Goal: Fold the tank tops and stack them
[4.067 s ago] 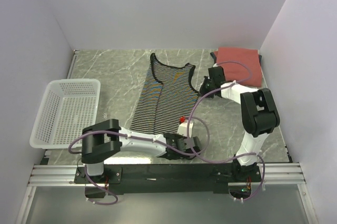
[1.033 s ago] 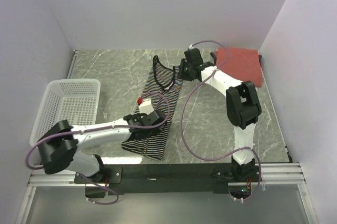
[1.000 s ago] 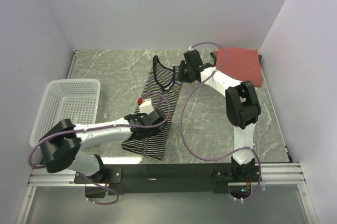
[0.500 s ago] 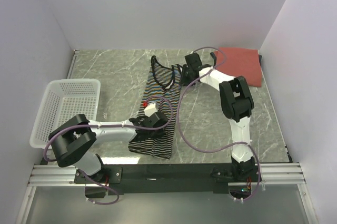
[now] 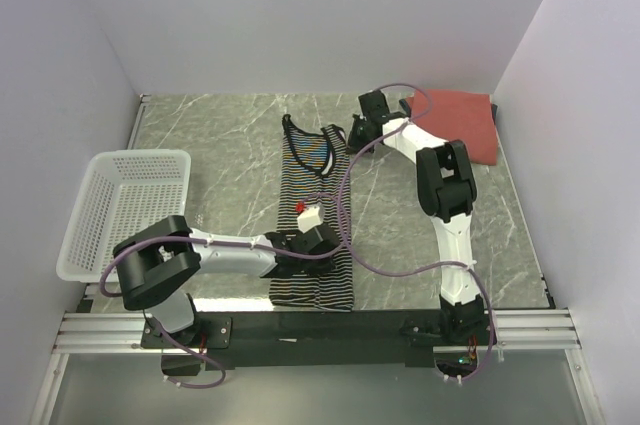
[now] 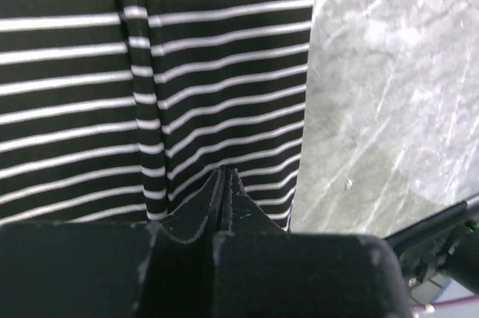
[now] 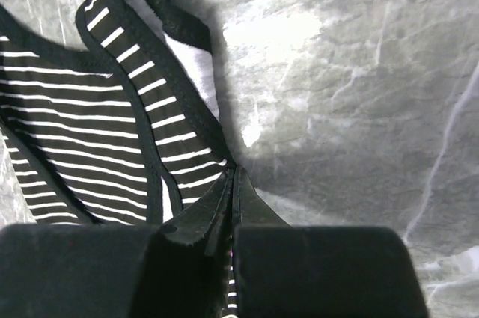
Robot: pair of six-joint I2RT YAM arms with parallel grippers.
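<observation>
The black-and-white striped tank top lies folded lengthwise in a narrow strip down the table's middle. My left gripper is shut on its lower part; the left wrist view shows the closed jaw tips on the striped cloth near its right edge. My right gripper is shut on the top's shoulder edge; the right wrist view shows its tips pinching the dark-trimmed strap. The rust-red top lies folded at the back right. The tan-brown top is out of view.
A white mesh basket stands at the left. Side walls close in left and right, and the back wall is just behind the red top. Purple cables loop over the table beside the striped top.
Both grippers have moved left, then partly back right, with the striped top. Its lower end has swung right, so it now lies straighter. The left arm still reaches out over the table.
</observation>
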